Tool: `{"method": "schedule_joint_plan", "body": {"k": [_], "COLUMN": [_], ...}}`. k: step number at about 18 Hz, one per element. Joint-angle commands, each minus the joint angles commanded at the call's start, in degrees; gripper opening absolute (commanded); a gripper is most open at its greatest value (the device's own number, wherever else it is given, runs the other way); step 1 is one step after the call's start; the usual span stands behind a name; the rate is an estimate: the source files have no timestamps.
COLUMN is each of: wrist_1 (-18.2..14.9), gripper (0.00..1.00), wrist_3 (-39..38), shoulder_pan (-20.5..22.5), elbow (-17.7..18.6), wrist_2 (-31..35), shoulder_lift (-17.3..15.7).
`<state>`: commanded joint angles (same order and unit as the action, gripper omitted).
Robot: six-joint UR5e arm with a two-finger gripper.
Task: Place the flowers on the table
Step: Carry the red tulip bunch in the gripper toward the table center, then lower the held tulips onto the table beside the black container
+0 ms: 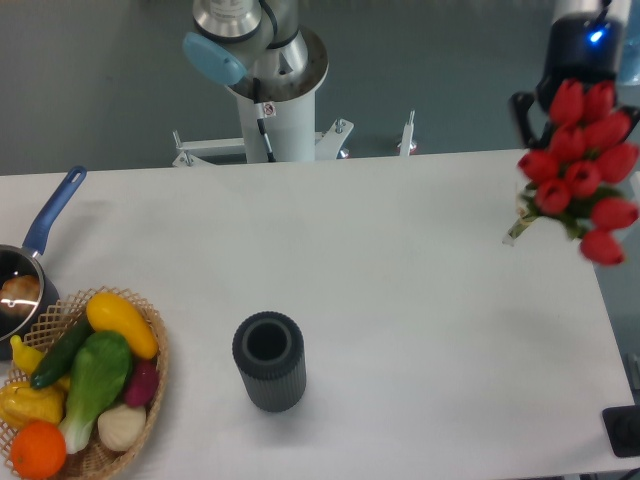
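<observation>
The gripper point(578, 85) is seen at the upper right corner of the view, as a dark body with a blue light on top, hanging down from above over the table's far right edge. Its fingers are hidden behind the red blooms, so whether they are clamped on the stems or parted cannot be told. A black bracket-like part is seen on the left side of the gripper body. The rest of the arm runs out of the picture at the top right, while the arm's white base column point(272, 110) is seen standing behind the far edge of the table, left of centre.

The flowers point(577, 170), a bunch of red tulips with green stems, are seen directly under the gripper, raised above the right end of the table point(400, 300). The blooms are blurred. The bunch appears strongly foreshortened: the heads are turned toward the camera and the right, and the short visible stretch of stems is pointed down and to the left, ending in a pale tip over the table's right portion. Whether the stem end is touching the white surface cannot be told.

Well apart from the flowers, a dark ribbed cylinder point(268, 361) is stood upright near the table's middle front. At the left front corner a wicker basket point(150, 385) of colourful vegetables is placed, and just beside it, at the left edge, a pot with a blue handle point(52, 212) is seen.
</observation>
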<state>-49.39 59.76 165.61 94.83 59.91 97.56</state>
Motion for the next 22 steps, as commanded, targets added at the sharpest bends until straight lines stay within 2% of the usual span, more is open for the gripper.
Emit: {"method": "schedule_joint_plan", "body": {"k": [4, 6, 8, 10, 14, 19, 20, 22], "wrist_1": [-1.93, -2.02, -2.2, -2.11, -2.81, -3.16, -3.16, -3.16], "gripper": [0.39, 0.39, 0.39, 0.4, 0.4, 0.4, 0.49, 0.52], "wrist_3": [1.15, 1.24, 1.24, 1.15, 1.15, 1.07, 0.89, 0.72], "shoulder_pan": [-4.05, -7.13, -7.75, -9.33, -10.57, -11.01, -11.01, -11.01], "elbow": [0.62, 0.88, 1.4, 2.55, 2.55, 3.96, 4.39, 4.57], "wrist_2": [12.13, 16.1, 19.09, 19.64, 19.72, 19.37, 19.28, 19.28], "shoulder_lift": [1.06, 2.37, 2.81, 4.74, 8.87, 11.68, 12.13, 12.83]}}
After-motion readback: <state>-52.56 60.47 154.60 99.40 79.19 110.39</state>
